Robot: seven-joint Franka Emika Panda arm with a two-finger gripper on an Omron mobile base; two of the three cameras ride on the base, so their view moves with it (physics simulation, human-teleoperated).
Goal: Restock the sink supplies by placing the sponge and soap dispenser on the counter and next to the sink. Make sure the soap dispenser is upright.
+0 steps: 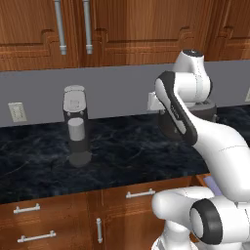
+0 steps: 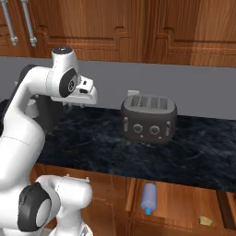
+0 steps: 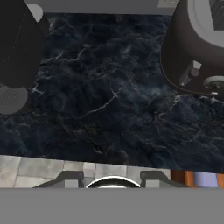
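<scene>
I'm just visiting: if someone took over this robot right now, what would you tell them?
Gripper: open, empty, above the counter, between the coffee machine and the toaster.
Soap dispenser: on its side in the open drawer below the counter.
Small yellowish thing in that drawer, perhaps the sponge.
Done: nothing placed yet.
Left: put both on the counter next to the sink, dispenser upright.
</scene>
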